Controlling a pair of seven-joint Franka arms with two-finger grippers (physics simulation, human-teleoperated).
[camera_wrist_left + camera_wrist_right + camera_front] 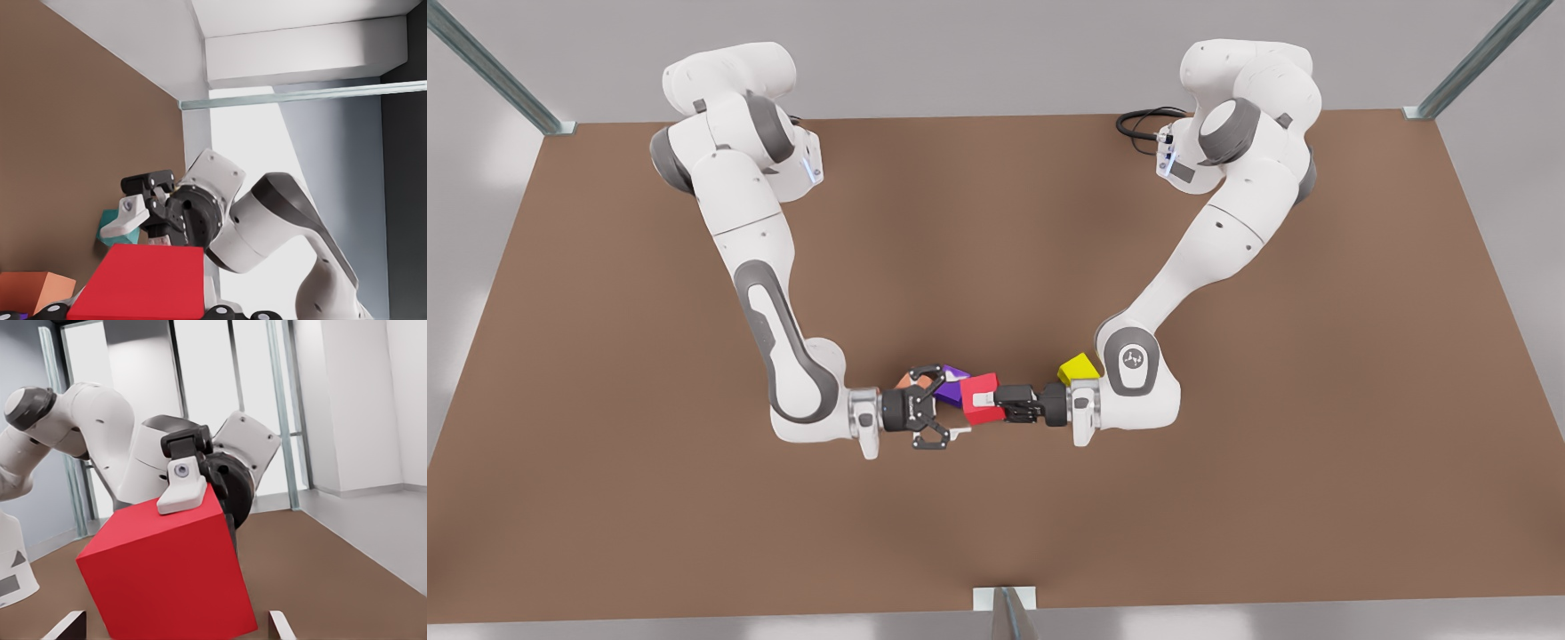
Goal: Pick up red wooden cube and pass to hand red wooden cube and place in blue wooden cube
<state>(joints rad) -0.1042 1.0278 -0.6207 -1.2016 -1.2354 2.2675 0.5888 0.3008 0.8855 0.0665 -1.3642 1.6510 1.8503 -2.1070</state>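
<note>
Front view: tilted red wooden cube clamped in left gripper jaws, right gripper jaws apart alongside.

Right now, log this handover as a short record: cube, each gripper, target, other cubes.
stage: handover, cube not yet passed
red wooden cube: clamped between the two arms
left gripper: shut on the red wooden cube, at the front view's right
right gripper: open, facing the cube from the front view's left
blue wooden cube: on the table, behind the right gripper
others: purple cube, orange cube, yellow cube
</note>
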